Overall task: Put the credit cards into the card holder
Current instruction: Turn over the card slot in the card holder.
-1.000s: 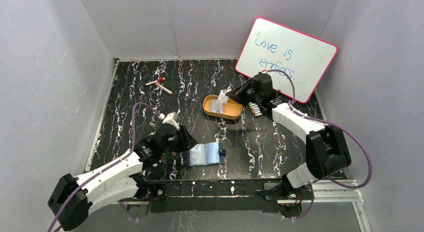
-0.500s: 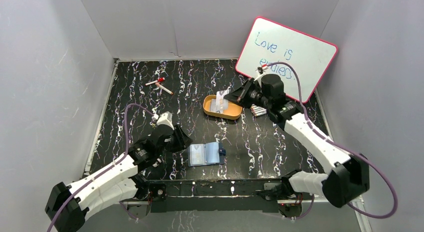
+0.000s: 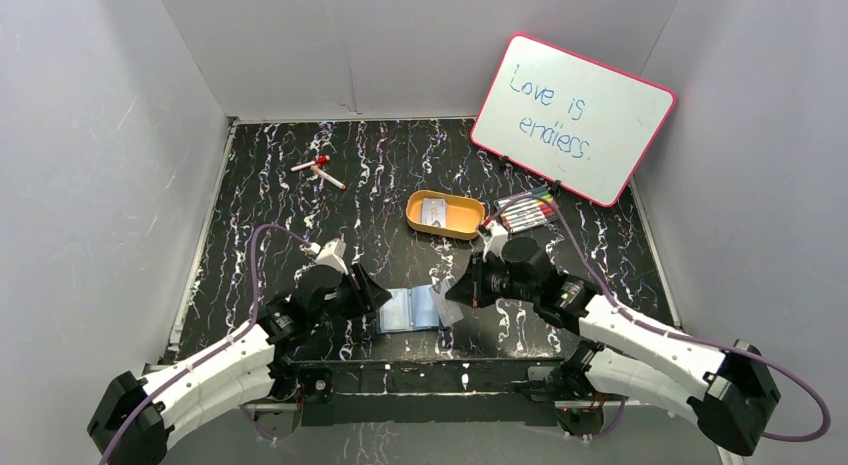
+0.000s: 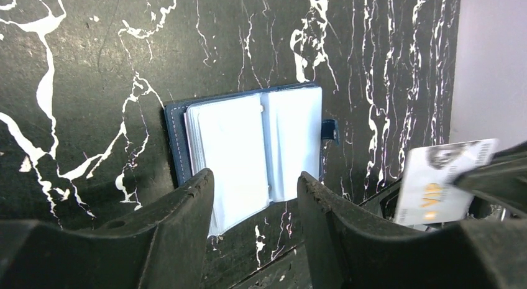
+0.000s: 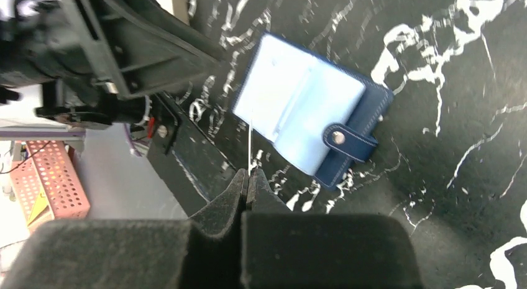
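The navy card holder (image 3: 410, 310) lies open on the table near the front edge, clear sleeves up, snap tab on its right. It also shows in the left wrist view (image 4: 248, 143) and the right wrist view (image 5: 311, 105). My right gripper (image 3: 458, 293) is shut on a credit card (image 3: 446, 305) and holds it just right of the holder. The card is edge-on in the right wrist view (image 5: 250, 146) and face-on in the left wrist view (image 4: 441, 180). My left gripper (image 3: 372, 290) is open and empty at the holder's left edge. Another credit card (image 3: 433, 211) lies in the orange tray.
The orange oval tray (image 3: 470, 226) sits mid-table behind the holder. A pink-framed whiteboard (image 3: 572, 118) leans at the back right with several markers (image 3: 525, 215) in front of it. Two red-capped pens (image 3: 318, 170) lie at the back left. Grey walls enclose the table.
My right arm has carried a card from the orange tray toward the near edge, down to the holder's right side. My left gripper has shifted slightly toward the holder.
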`<act>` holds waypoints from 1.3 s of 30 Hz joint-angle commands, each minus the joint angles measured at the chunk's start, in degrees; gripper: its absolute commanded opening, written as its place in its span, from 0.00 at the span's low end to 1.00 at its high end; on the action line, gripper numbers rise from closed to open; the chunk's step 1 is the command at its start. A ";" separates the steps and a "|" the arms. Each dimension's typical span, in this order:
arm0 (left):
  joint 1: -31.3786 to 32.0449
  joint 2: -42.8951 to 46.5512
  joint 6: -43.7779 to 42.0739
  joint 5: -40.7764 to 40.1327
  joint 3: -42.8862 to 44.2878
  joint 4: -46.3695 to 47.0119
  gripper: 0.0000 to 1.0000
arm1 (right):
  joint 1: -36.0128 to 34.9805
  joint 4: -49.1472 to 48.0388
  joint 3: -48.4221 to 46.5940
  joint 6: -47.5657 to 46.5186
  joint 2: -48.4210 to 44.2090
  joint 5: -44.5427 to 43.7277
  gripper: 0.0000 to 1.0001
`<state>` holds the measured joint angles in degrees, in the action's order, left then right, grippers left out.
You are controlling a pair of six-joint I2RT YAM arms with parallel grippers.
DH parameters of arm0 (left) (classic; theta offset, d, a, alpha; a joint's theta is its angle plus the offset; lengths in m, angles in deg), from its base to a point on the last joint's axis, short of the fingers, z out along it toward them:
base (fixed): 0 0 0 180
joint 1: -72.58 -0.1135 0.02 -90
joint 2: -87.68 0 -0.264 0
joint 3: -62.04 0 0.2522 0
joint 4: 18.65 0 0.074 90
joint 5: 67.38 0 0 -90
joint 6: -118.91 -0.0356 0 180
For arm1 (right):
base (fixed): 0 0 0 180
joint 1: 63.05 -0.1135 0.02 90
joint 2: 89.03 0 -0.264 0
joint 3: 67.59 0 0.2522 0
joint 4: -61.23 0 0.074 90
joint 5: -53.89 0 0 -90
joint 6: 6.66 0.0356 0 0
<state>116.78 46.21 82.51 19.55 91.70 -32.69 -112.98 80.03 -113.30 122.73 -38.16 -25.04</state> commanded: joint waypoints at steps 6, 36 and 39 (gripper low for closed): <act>-0.04 -5.60 1.95 1.35 2.64 -2.72 0.50 | -0.26 -17.33 3.95 3.36 5.13 2.17 0.00; -0.08 -5.44 5.00 -1.94 -1.04 -3.79 0.41 | -0.85 -34.99 5.63 20.94 27.54 -0.15 0.00; -0.07 -6.42 4.98 -1.49 -1.35 -3.32 0.41 | -0.87 -34.70 5.90 21.24 28.49 -0.97 0.00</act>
<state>116.78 40.24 87.24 18.70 91.15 -34.76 -113.51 48.75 -107.66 142.88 -10.44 -24.30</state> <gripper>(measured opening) 0.410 0.017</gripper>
